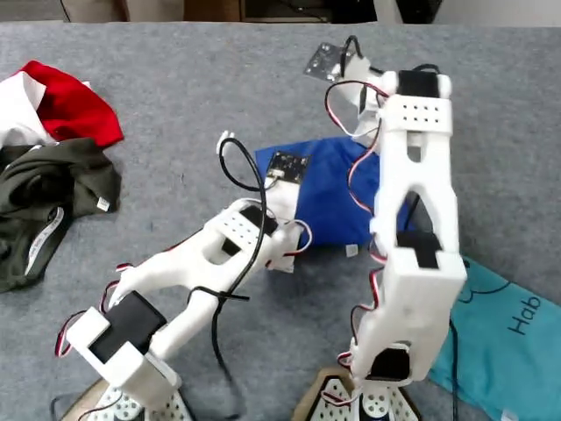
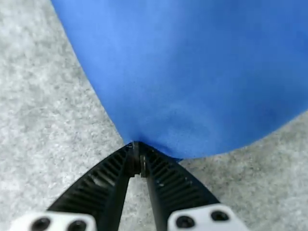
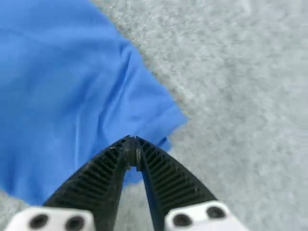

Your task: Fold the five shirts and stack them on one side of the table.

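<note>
The bright blue cloth shirt (image 1: 329,189) lies mid-way across the grey felt-covered tabletop (image 1: 175,79), under both arms. The left hand (image 2: 137,156) is pinched tight on the shirt's rounded edge, its tips together with cloth caught between them. The right hand (image 3: 134,149) is closed too, but empty, above the fabric by a corner where it creases near a hem.

This looks to me like a fold being made on this one shirt. To do it well, once both hold the shirt, the hands should lift only enough to clear the cloth below. They should travel at one pace so the held edge runs straight, then lay it flush before letting go; an uneven pull would skew the fold.

A flat teal shirt (image 1: 508,342) lies by the right arm's base, and a heap of red, white and dark olive garments (image 1: 53,158) sits well apart at the far left.
</note>
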`<state>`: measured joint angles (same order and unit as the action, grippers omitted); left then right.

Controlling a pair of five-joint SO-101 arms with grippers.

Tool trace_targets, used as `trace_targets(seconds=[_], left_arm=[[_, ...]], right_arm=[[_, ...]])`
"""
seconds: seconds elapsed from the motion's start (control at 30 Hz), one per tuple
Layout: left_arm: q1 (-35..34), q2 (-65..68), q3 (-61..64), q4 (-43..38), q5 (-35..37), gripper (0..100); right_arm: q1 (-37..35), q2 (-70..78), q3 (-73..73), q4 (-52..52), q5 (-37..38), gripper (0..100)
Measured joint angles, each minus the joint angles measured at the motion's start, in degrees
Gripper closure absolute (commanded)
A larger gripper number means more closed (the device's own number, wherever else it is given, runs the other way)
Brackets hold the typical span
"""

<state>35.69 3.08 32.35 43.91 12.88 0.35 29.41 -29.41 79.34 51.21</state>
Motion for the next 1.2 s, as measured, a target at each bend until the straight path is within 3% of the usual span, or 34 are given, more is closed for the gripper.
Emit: trace_targets(seconds=[0.5, 0.77, 1.03, 1.2], left_arm=[[1.93, 0.00, 0.88, -0.62, 0.09, 98], [5.01, 0.00, 1.23, -0.62, 0.09, 98], [-1.23, 0.00, -4.84, 10.55, -2.02, 98], [-7.56, 0.00, -14.95, 18.73, -2.73, 98]], right_arm=[[4.66, 26.73, -20.92, -5.89, 0.00, 99.4], [4.84, 29.01, -34.99, 2.99, 0.00, 99.4], [3.16, 29.01, -59.25, 20.57, 0.35, 99.4], [3.43, 28.40, -60.84, 22.15, 0.35, 99.4]])
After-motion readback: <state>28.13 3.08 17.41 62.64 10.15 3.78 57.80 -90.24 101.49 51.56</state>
